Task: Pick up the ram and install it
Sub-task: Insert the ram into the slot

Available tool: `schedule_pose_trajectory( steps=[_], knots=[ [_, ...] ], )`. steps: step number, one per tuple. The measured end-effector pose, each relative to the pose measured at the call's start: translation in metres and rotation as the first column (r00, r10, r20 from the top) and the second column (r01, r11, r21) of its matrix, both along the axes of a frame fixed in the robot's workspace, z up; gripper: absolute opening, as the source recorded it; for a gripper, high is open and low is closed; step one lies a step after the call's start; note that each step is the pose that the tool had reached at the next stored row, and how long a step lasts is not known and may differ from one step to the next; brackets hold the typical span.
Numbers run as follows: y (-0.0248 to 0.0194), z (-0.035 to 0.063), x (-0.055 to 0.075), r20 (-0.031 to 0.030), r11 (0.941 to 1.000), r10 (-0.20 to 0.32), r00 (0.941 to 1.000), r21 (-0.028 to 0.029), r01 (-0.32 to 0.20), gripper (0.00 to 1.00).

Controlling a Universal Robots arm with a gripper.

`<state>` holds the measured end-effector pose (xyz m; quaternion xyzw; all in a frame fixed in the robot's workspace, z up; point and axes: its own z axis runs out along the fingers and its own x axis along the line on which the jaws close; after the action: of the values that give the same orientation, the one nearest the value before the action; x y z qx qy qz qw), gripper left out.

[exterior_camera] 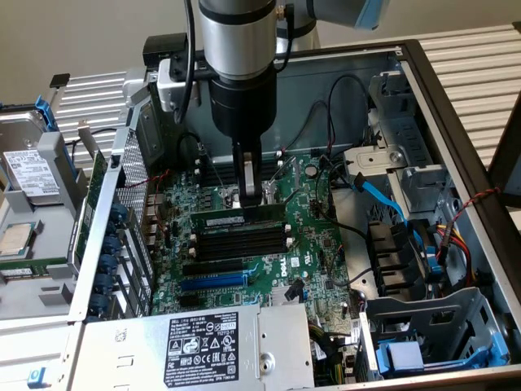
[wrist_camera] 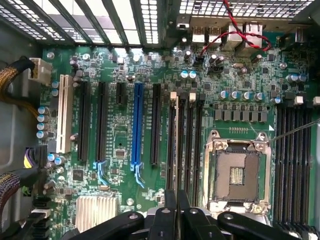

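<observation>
The ram (exterior_camera: 240,218) is a green stick with a white label strip. It is held on edge in my gripper, above the memory slots. In the wrist view the ram (wrist_camera: 173,145) appears edge-on as a thin pale line between the white end clips. My gripper (exterior_camera: 251,195) hangs straight down over the stick's middle, and its fingers (exterior_camera: 250,175) are shut on it. The tips hold the ram by its top edge. From the wrist, the gripper (wrist_camera: 172,200) lines up with the stick, and the ram's thin edge shows between the tips.
Empty black memory slots (exterior_camera: 240,241) lie below the ram, then a blue expansion slot (exterior_camera: 213,281). The power supply (exterior_camera: 212,342) borders the board at the front. Blue and black cables (exterior_camera: 383,195) and drive cages crowd the exterior view's right, and a loose drive (exterior_camera: 28,175) lies outside the case.
</observation>
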<state>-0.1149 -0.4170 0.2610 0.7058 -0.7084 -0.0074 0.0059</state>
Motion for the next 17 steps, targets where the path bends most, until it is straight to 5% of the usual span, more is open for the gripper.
schedule_pose_trajectory(
  steps=[17],
  knots=[
    [-0.0023,-0.0094,0.0008,-0.0008,1.0000,0.002,1.0000,0.0003,-0.002,0.13]
  ],
)
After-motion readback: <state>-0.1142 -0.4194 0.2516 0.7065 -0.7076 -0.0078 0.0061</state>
